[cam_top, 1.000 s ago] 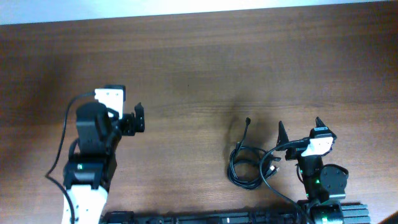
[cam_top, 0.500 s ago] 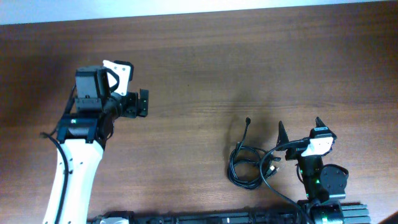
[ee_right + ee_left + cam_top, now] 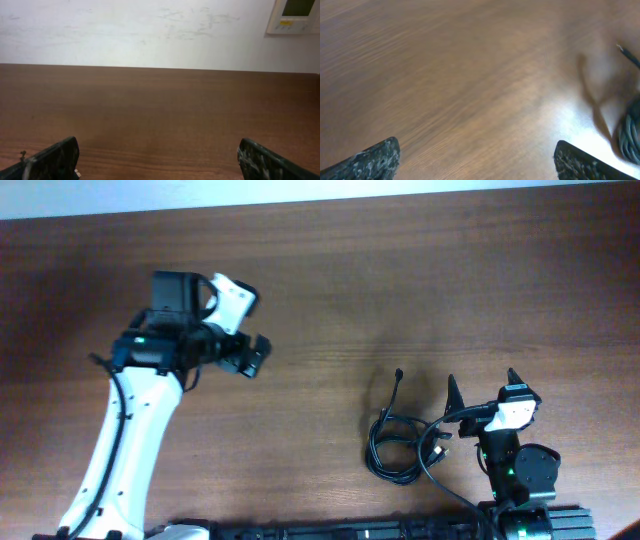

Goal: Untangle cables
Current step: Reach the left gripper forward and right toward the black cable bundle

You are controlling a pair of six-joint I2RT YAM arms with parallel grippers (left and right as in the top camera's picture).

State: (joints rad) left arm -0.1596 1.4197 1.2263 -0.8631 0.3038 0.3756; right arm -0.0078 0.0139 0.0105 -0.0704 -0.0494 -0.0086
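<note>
Wooden table (image 3: pixel 330 270): limp, black cables (image 3: pixel 392 450) beside my spread right gripper (image 3: pixel 482 387); left gripper (image 3: pixel 252 358) spread; I'd pinch the plug end (image 3: pixel 398 374).

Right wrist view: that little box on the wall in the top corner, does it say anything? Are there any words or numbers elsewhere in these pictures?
Wall box: it has a yellow label and a greenish screen, both too blurred to read.
Table and cables: no writing shows on them.
Nothing else in any view can be read.
</note>
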